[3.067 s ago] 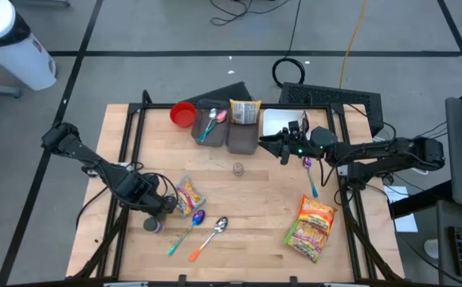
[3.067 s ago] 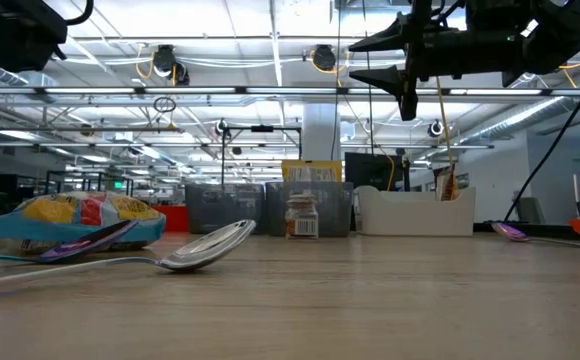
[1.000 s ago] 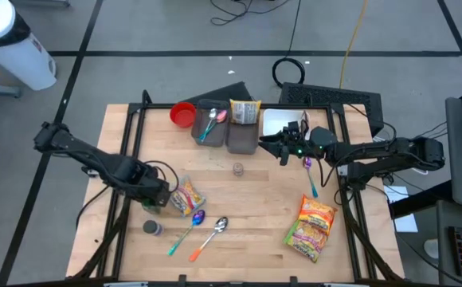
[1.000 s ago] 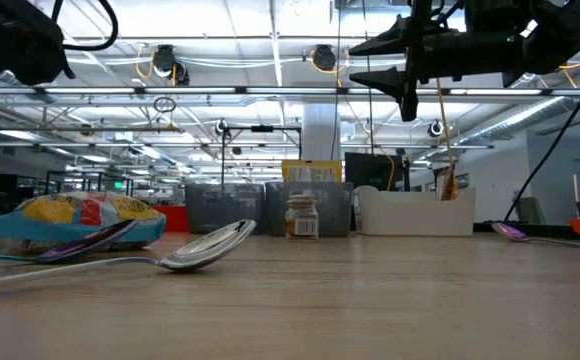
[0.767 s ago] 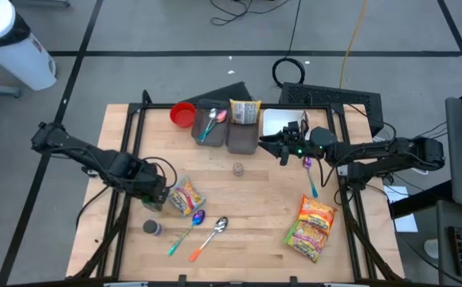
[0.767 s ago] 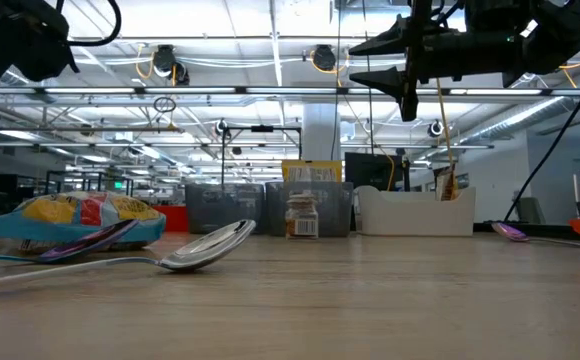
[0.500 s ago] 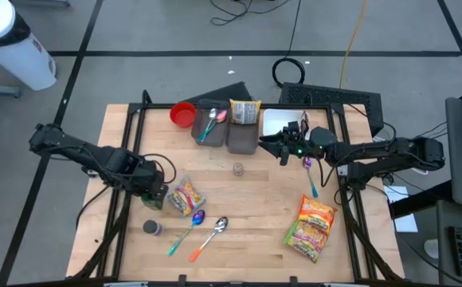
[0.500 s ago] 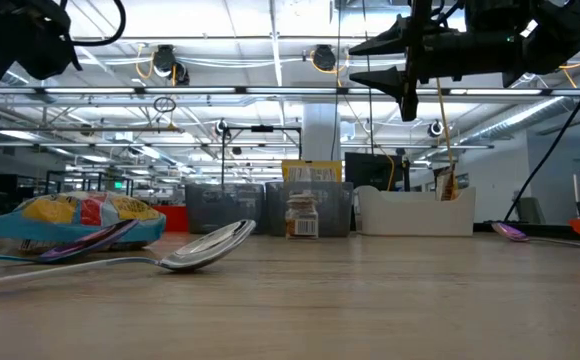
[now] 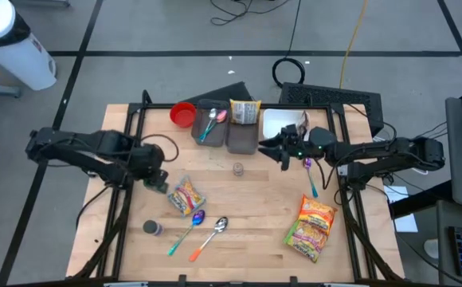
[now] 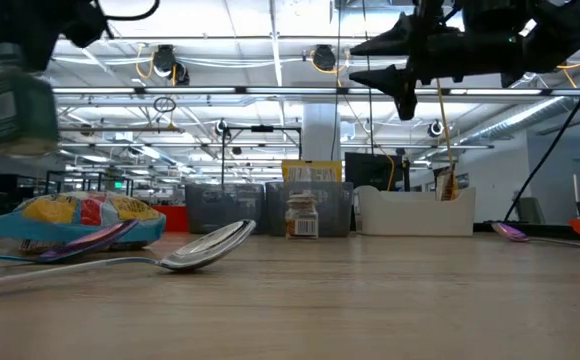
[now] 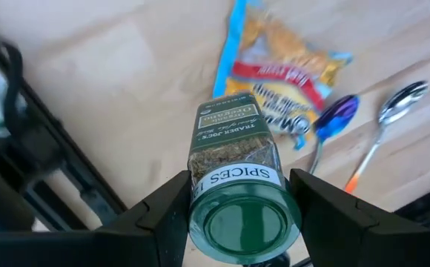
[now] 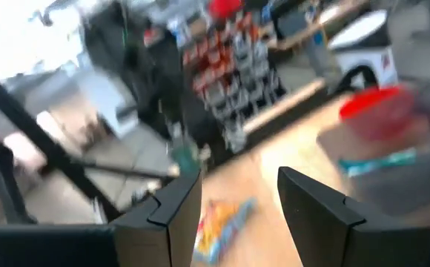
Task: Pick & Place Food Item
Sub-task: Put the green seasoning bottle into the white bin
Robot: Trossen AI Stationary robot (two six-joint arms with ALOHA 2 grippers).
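Above the table's left side, in the high view, the left gripper [image 9: 158, 182] carries a spice jar [image 9: 160, 185] beside the snack bag [image 9: 188, 196]. Low view: the jar [image 10: 18, 98] hangs clear of the tabletop. Left wrist view: both fingers [image 11: 163, 215] clamp the Trader Joe's jar [image 11: 237, 193]. Right wrist view: the right gripper [image 12: 233, 194] is spread apart.

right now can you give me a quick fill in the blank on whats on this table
1. The left gripper holds a ____ jar above the table.
2. The red bowl sits at the table's ____ edge.
3. The right gripper is ____, holding nothing.
4. The purple spoon lies partly on a snack ____.

Missing words: spice; far; open; bag
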